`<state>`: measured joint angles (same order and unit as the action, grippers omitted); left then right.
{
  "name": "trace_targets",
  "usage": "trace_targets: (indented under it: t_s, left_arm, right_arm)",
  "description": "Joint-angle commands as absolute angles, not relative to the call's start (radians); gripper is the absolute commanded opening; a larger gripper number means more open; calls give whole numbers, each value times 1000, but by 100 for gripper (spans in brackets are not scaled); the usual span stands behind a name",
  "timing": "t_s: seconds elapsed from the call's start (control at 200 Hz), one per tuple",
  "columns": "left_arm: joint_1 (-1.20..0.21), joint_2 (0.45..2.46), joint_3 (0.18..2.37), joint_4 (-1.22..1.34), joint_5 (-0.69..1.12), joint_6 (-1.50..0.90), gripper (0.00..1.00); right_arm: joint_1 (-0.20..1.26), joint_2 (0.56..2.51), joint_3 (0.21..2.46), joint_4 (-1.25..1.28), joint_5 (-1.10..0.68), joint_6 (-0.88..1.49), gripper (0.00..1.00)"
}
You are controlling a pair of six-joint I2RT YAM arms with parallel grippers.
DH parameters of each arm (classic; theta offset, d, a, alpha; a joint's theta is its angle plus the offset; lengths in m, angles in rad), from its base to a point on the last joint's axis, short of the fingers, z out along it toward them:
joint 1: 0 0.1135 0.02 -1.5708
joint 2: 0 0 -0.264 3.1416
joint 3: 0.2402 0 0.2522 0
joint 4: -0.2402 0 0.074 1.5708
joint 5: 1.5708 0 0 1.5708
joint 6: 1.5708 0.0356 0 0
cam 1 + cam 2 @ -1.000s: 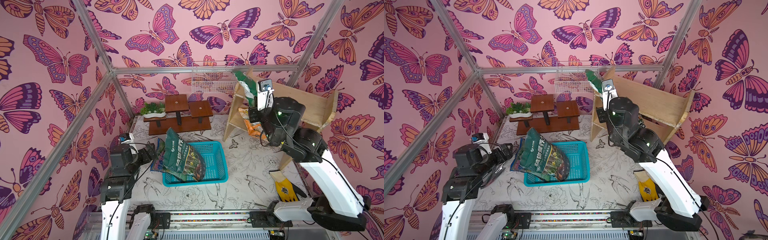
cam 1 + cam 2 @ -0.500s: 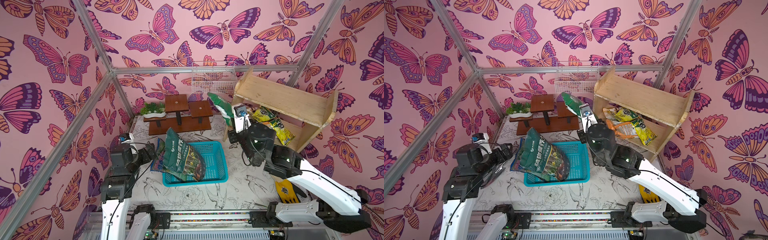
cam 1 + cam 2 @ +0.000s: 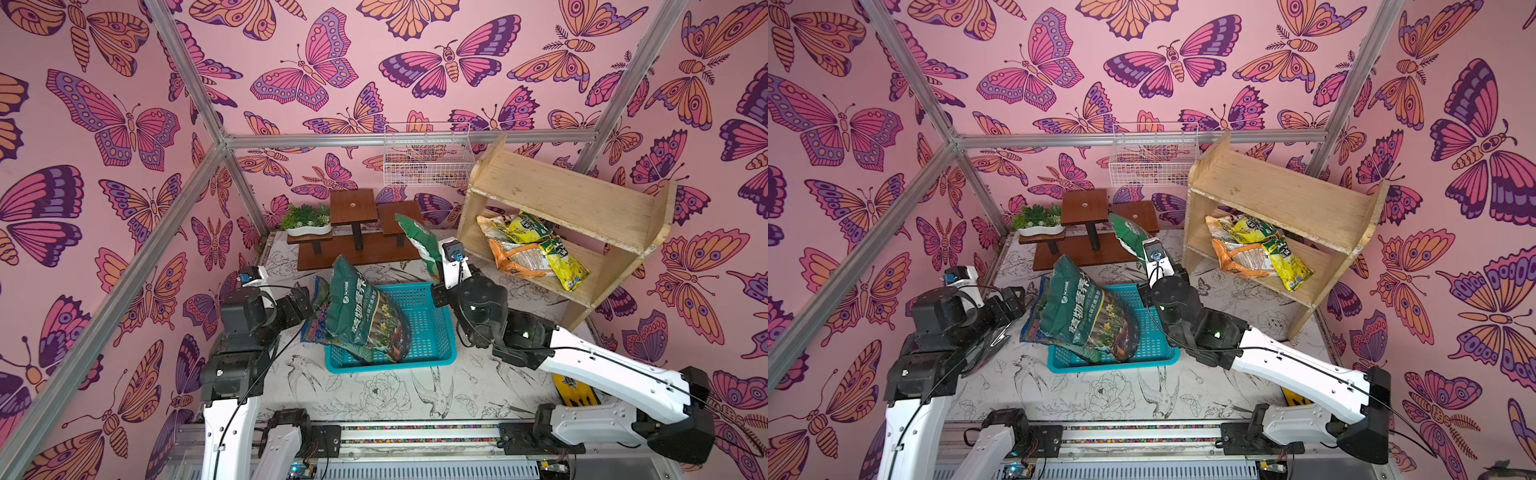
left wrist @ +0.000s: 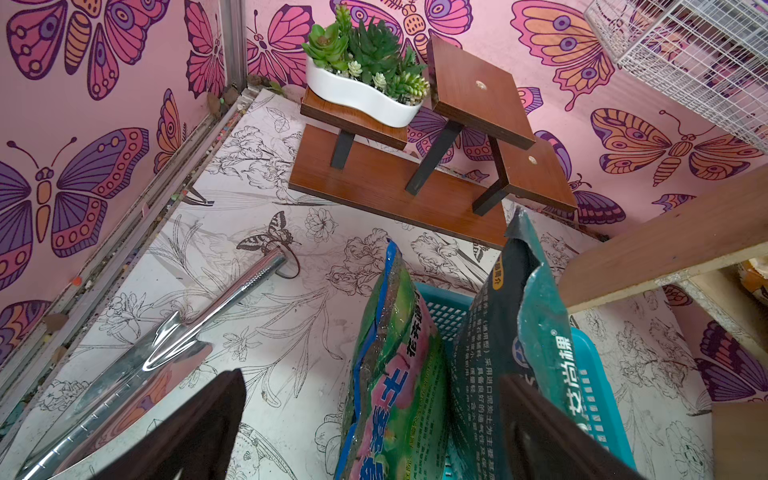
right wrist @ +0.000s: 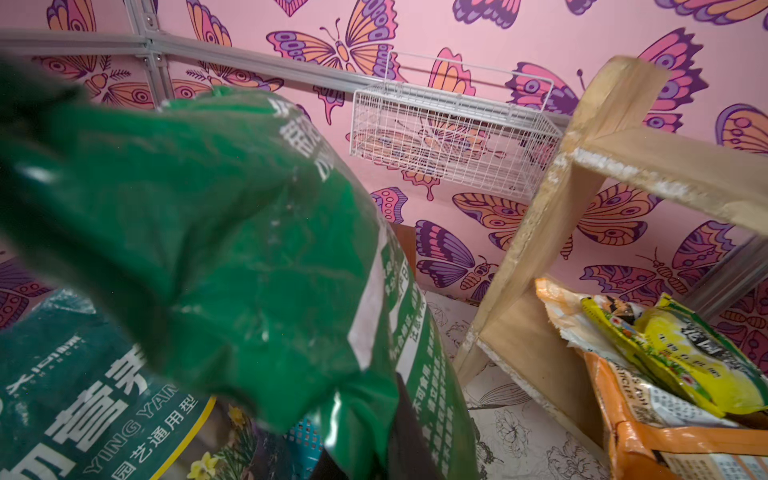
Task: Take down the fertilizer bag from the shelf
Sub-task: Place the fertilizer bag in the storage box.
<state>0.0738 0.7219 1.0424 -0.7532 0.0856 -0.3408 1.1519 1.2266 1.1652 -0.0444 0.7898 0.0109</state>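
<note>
Jaws of the right gripper (image 5: pixel 365 457) are pressed together on one end of the green bag (image 5: pixel 249 249), whose free end sticks up and away from the wrist. In both top views the bag hangs in the air, clear of the shelf (image 3: pixel 573 195) and over the far corner of the blue basket (image 3: pixel 390 362), between the shelf and the brown stand (image 3: pixel 357 253). The left gripper (image 3: pixel 302 305) is spread wide and holds nothing. It sits just beside the bags leaning in the basket; whether it touches them I cannot tell.

The main part looks done, since the bag is off the shelf. What seems left is lowering it, probably into the basket, and letting go.

Counted:
- one green bag in the grip
- two bags in the basket, a dark green bag (image 3: pixel 365 316) and a bright green bag with blue and pink on it
- an orange bag (image 3: pixel 509 255) with yellow packaging (image 3: pixel 561 259) on the shelf's lower tier; whether the yellow is one bag or two is unclear
- one shelf, one basket, one stand
- one white wire basket (image 3: pixel 428 158)
- one potted plant (image 4: pixel 365 79)
- one metal trowel (image 4: pixel 174 345)
- two arms
</note>
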Motion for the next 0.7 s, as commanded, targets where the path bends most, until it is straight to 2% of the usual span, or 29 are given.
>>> trace_targets:
  t_s: [0.0, 0.696]
  left_arm:
    - [81, 718, 1027, -741, 83, -334, 100]
    - [81, 711, 1027, -740, 85, -336, 100]
  right_arm:
    - [1156, 1220, 1121, 214, 772, 65, 0]
    - [1143, 1522, 989, 423, 787, 251, 0]
